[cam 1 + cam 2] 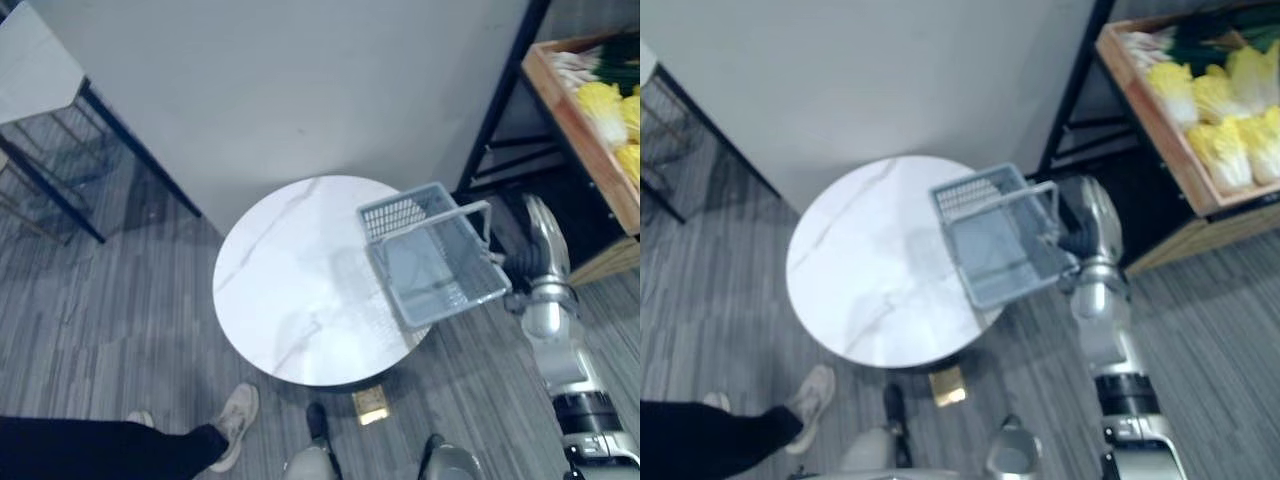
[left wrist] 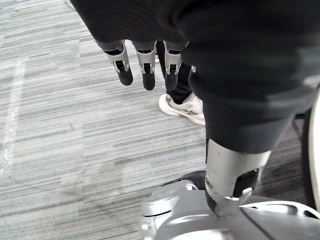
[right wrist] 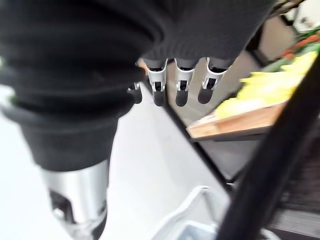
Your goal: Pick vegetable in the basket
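A grey plastic basket (image 1: 400,215) stands on the right edge of a round white marble table (image 1: 290,280) and partly overhangs it; its handle is raised and nothing shows inside. My right hand (image 1: 545,240) hangs just to the right of the basket, close to the handle, and its fingers (image 3: 182,85) are straight and hold nothing. Yellow cabbages (image 1: 1220,110) lie in a wooden crate (image 1: 580,130) on a shelf further right, with green vegetables behind them. My left hand (image 2: 145,65) hangs open over the striped floor.
A black shelf frame (image 1: 500,100) holds up the crate beside the table. A person's leg and pale shoe (image 1: 235,420) stand by the table's near left side. Another white table stands at the far left, and a grey wall rises behind the table.
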